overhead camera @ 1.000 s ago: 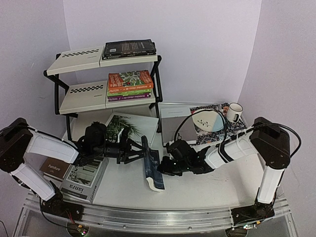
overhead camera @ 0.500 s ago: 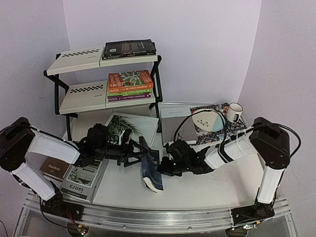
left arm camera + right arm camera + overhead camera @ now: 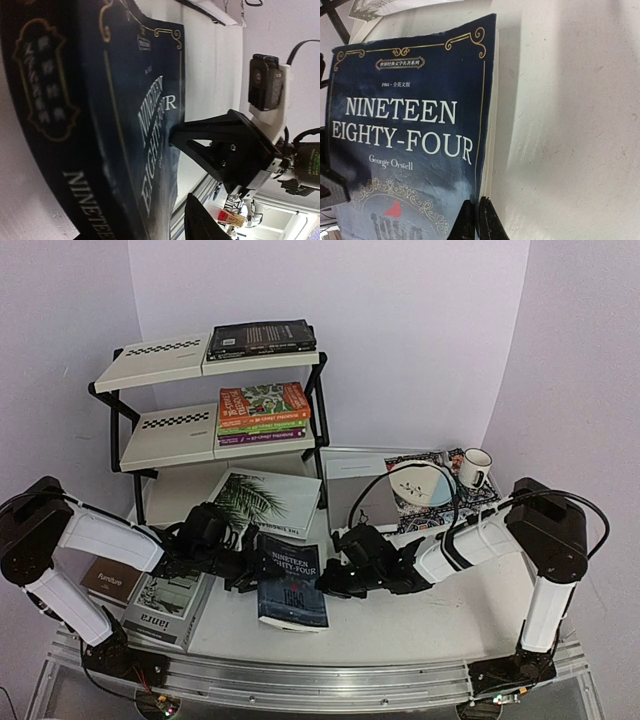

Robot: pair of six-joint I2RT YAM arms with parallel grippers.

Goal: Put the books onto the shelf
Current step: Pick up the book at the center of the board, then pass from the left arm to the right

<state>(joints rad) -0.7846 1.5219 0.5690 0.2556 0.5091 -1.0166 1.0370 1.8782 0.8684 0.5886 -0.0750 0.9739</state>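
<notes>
Paperback Nineteen Eighty-Four [image 3: 291, 580] flat on table [image 3: 420, 625], cover up, between both arms. Right end effector [image 3: 476, 220] pressed together, tips touching its right edge. Left end effector [image 3: 245, 570] at left edge, spread impossible to tell.

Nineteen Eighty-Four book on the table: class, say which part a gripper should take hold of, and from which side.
Probably the spine edge, from the left arm's side. The Nineteen Eighty-Four book lies cover-up on the table: too broad across, thin enough edgewise, and its spine faces the left gripper, firmer than loose pages.
</notes>
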